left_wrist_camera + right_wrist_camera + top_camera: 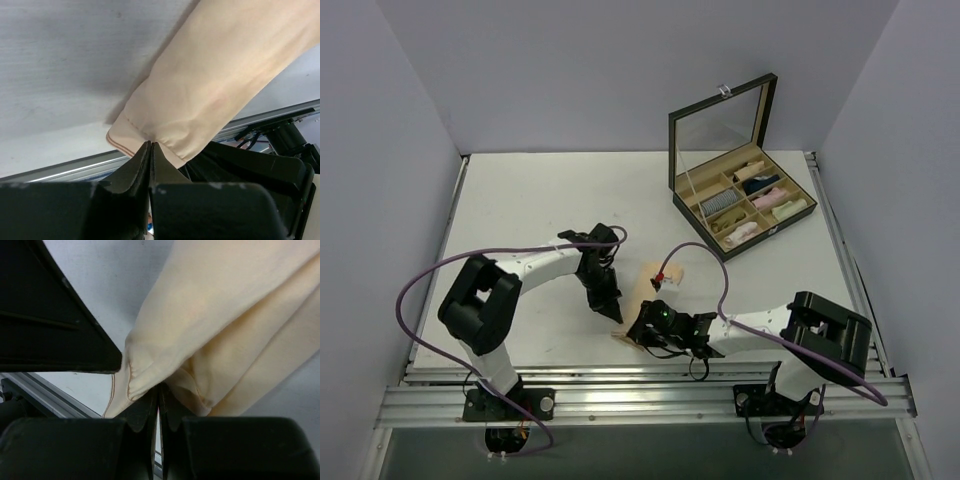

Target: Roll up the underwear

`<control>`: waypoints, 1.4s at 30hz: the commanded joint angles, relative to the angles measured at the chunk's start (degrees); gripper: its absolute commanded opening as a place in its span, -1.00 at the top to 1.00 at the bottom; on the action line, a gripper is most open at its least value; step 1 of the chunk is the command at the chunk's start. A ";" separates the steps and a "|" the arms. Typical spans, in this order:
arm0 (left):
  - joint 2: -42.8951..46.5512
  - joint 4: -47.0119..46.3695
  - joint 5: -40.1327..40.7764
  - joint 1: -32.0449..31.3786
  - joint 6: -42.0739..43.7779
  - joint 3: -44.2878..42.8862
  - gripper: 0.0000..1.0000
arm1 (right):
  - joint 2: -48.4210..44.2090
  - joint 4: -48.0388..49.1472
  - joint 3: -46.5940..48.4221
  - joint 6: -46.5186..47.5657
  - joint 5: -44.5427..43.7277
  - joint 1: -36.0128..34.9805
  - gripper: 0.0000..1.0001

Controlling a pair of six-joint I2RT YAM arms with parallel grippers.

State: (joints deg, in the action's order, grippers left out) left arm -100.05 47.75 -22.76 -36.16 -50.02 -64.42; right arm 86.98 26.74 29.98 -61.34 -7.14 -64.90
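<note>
Pale grey walls enclose a white table [520, 200], seen from above with both arm bases mounted on a metal rail [640, 398] at its 6 o'clock edge. Toward 1 o'clock, a dark box [692, 212] is stood with its lid raised, and small cloth rolls [765, 200] are sorted into its compartments.

The underwear [660, 285], a thin peach-beige cloth, is laid flat on the table just right of centre toward the 6 o'clock edge, well apart from the box. Its near corner is reached from both sides. The left pincer [615, 314] is brought in from 10 o'clock, and the right pincer [638, 333] from 4 o'clock, so that the two are set just beside each other.

From the left wrist, the left pincer [151, 147] is seen narrowed to a slit, and the stitched hem of the underwear [215, 90] is just beneath its tips. From the right wrist, the right pincer [159, 391] is seen pressed together on a folded edge of the underwear [210, 315]. The rest of the cloth is spread away toward 1 o'clock.
</note>
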 commanded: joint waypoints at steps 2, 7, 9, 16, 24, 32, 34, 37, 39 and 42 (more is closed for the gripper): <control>-0.85 -5.82 -1.75 -1.72 -1.66 0.96 0.86 | 1.61 0.77 -0.27 0.26 -0.51 0.39 1.00; -1.11 -8.63 -2.37 -2.77 -3.06 4.21 0.88 | 2.05 0.94 -0.01 0.34 -0.42 0.48 1.00; -1.11 -9.07 -2.28 -3.21 -3.42 4.83 0.88 | 2.23 0.94 0.08 0.35 -0.42 0.48 1.00; -3.04 -10.13 -1.06 -5.06 -3.95 5.54 0.88 | 2.49 0.68 0.43 0.61 -0.42 0.74 1.00; -7.26 -11.18 -0.35 -5.06 -3.33 5.27 0.89 | -1.79 -4.93 3.68 1.75 -1.91 -0.22 0.45; -7.35 -10.75 -0.44 -4.97 -3.24 3.87 0.89 | -10.07 -15.84 6.23 0.35 -6.04 -1.19 0.18; -7.35 -10.57 -0.44 -5.06 -3.33 3.43 0.90 | -10.51 -18.46 6.58 0.52 -8.06 -1.28 0.20; -6.65 -9.08 -0.44 -5.06 -3.16 1.76 0.89 | -11.13 -20.58 6.59 0.43 -9.29 -0.84 0.37; -5.69 -7.59 0.08 -4.97 -3.15 0.27 0.89 | -11.48 -21.38 6.24 0.17 -9.21 -0.23 0.47; -4.02 -5.48 0.53 -5.06 -3.07 -1.14 0.82 | -12.53 -21.73 5.45 -0.27 -9.30 0.65 0.52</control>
State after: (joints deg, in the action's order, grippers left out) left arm -105.67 41.58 -25.63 -40.97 -53.34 -62.59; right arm 77.01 8.05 34.94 -60.47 -13.13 -65.21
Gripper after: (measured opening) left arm 0.081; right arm 0.248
